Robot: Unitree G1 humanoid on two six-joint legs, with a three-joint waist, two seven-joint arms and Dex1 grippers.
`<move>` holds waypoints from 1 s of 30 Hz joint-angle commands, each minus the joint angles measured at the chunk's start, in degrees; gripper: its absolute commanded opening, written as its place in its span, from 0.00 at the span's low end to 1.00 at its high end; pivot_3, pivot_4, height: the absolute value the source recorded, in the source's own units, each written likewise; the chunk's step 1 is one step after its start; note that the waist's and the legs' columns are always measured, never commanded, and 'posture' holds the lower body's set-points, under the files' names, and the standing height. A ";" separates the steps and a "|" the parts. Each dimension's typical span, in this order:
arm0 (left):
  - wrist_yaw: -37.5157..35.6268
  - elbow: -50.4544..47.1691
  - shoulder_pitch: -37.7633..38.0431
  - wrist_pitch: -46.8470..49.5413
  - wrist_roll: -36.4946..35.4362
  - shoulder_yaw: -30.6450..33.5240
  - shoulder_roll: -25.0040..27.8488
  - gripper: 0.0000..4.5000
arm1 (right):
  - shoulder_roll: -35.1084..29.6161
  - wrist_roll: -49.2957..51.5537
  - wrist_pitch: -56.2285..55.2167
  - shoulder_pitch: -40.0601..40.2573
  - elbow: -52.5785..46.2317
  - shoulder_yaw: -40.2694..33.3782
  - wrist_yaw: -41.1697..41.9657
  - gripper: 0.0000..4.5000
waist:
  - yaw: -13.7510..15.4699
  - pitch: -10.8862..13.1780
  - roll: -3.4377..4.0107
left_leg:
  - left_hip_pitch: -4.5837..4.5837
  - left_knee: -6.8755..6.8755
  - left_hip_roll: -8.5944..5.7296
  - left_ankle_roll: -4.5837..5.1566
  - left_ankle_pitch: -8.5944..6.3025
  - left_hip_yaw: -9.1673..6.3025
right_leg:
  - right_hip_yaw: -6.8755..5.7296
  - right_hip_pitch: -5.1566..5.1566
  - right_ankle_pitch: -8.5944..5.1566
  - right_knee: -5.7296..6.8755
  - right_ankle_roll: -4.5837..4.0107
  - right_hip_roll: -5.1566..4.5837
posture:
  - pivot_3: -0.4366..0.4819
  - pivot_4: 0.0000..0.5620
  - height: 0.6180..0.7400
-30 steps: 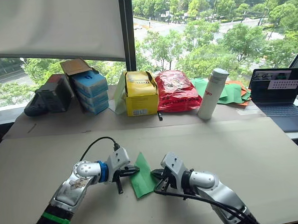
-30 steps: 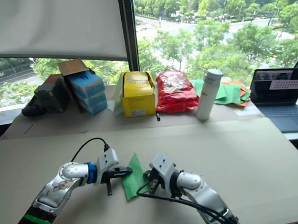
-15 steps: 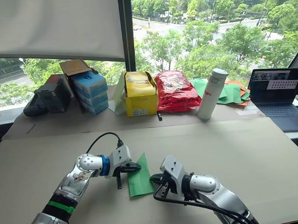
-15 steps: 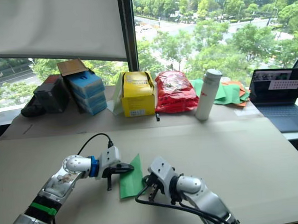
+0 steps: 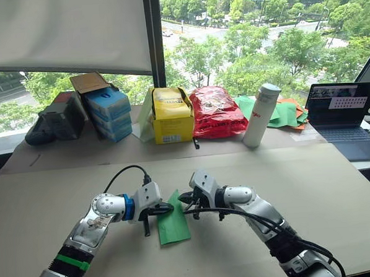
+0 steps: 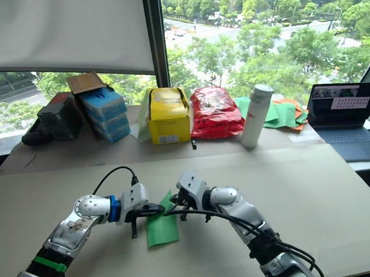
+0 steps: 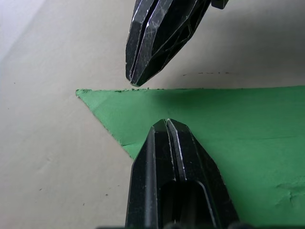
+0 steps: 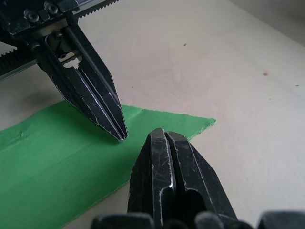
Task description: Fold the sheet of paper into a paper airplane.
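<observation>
The work surface was a wide beige table (image 5: 312,188) set before a large window looking out on green trees and a road. A raised ledge ran along the table's far side, carrying a row of items: a dark bag (image 5: 48,124), a stack of blue boxes (image 5: 109,111), a yellow box (image 5: 172,114), a red bag (image 5: 218,112), a white bottle (image 5: 259,116) standing upright, and a heap of green and orange sheets (image 5: 286,114) behind the bottle. An open laptop (image 5: 344,114) sat at the right end of that row.

The sheet of paper (image 5: 172,220), green and folded to a narrow pointed wedge, lay flat on the table well short of the yellow box, its point directed toward that box.

The left gripper (image 5: 166,208) was at the paper's left edge near the pointed end, fingers clenched together, tip resting on the green surface in the left wrist view. The right gripper (image 5: 187,199) was at the paper's right edge, just beside the point, fingers likewise pressed together with nothing between them; its tip met the paper's edge (image 7: 136,81). The two grippers' tips stood close together, just apart, across the narrow end of the paper (image 8: 71,157). A black cable (image 5: 122,176) looped up from the left wrist.
</observation>
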 commanded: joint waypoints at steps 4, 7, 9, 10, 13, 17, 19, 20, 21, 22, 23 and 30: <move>0.12 -0.77 2.30 1.85 2.14 -1.54 0.82 0.01 | 1.38 -2.74 -4.04 -2.21 6.52 1.46 1.74 0.00 | -0.22 0.00 0.01 | 0.05 -0.01 0.03 -0.03 0.02 0.00 | 0.03 0.00 0.00 0.01 0.00 0.01 | 0.48 0.27 1.00; 0.20 -1.28 2.67 2.01 2.22 -1.43 1.05 0.01 | 1.84 -4.11 -5.31 -3.41 10.57 1.43 1.77 0.00 | -0.28 0.00 0.01 | 0.13 -0.02 0.04 -0.05 0.03 0.00 | 0.05 0.03 0.00 0.02 -0.01 0.01 | 0.48 0.27 1.00; 0.07 -1.51 3.01 1.89 2.36 -1.37 1.46 0.01 | 2.49 -4.50 -6.33 -4.66 13.50 1.16 1.82 0.00 | -0.32 0.00 0.01 | 0.19 -0.02 0.05 -0.05 0.02 0.00 | 0.07 0.06 0.00 0.03 -0.01 0.00 | 0.48 0.27 1.00; 0.02 -1.62 3.15 1.85 2.38 -1.34 1.60 0.01 | 2.77 -4.57 -6.81 -5.19 14.64 1.06 1.86 0.00 | -0.34 0.00 0.02 | 0.24 -0.04 0.06 -0.05 0.02 0.00 | 0.08 0.08 0.00 0.03 -0.01 -0.01 | 0.48 0.27 1.00; -0.09 -1.82 3.29 1.87 2.45 -1.35 1.76 0.01 | 3.60 -4.91 -8.36 -7.28 18.55 0.65 1.75 0.00 | -0.39 -0.01 0.03 | 0.29 -0.06 0.06 -0.08 0.04 0.00 | 0.10 0.08 0.00 0.06 -0.02 -0.03 | 0.48 0.27 1.00; -0.13 -1.68 3.16 1.82 2.52 -1.32 1.83 0.01 | 5.16 -5.22 -10.78 -11.27 24.37 -0.01 2.10 0.00 | -0.51 -0.02 0.05 | 0.30 -0.08 0.05 -0.11 0.05 0.00 | 0.12 0.07 0.00 0.07 -0.03 -0.10 | 0.48 0.27 1.00; -0.17 -1.64 3.14 1.75 2.58 -1.38 1.87 0.01 | 5.98 -5.56 -11.63 -12.47 26.41 -0.10 2.22 0.00 | -0.56 -0.02 0.06 | 0.31 -0.09 0.05 -0.12 0.05 0.00 | 0.13 0.05 0.00 0.09 -0.03 -0.11 | 0.48 0.27 1.00; -0.17 -1.61 3.10 1.73 2.61 -1.41 1.86 0.01 | 6.34 -5.73 -12.05 -12.92 27.40 -0.18 2.22 0.00 | -0.56 -0.02 0.06 | 0.29 -0.10 0.05 -0.13 0.05 0.00 | 0.14 0.03 0.00 0.09 -0.03 -0.12 | 0.48 0.27 1.00; -0.15 -1.65 3.10 1.76 2.61 -1.42 1.85 0.01 | 6.61 -5.91 -12.39 -13.22 28.18 -0.26 2.19 0.00 | -0.58 -0.02 0.06 | 0.29 -0.10 0.05 -0.13 0.05 -0.01 | 0.15 0.04 0.00 0.09 -0.04 -0.14 | 0.48 0.27 1.00; -0.09 -1.70 3.13 1.77 2.63 -1.43 1.84 0.01 | 6.83 -6.05 -12.68 -13.41 28.75 -0.36 2.19 0.00 | -0.64 -0.02 0.06 | 0.30 -0.10 0.04 -0.13 0.05 -0.01 | 0.19 0.03 0.00 0.10 -0.04 -0.19 | 0.48 0.27 1.00; -0.04 -1.76 3.17 1.78 2.64 -1.42 1.84 0.01 | 7.02 -6.10 -12.89 -13.52 29.11 -0.47 2.26 0.00 | -0.67 -0.03 0.06 | 0.29 -0.10 0.04 -0.13 0.05 0.00 | 0.23 0.03 0.00 0.09 -0.04 -0.20 | 0.48 0.27 1.00; 0.19 -1.75 3.13 2.00 2.69 -1.41 1.82 0.01 | 5.78 -4.89 -12.55 -9.78 23.02 -1.28 4.21 0.00 | -0.53 -0.04 0.13 | 0.28 -0.13 0.04 -0.13 0.04 -0.03 | 0.44 -0.01 0.01 0.09 -0.05 -0.37 | 0.48 0.27 1.00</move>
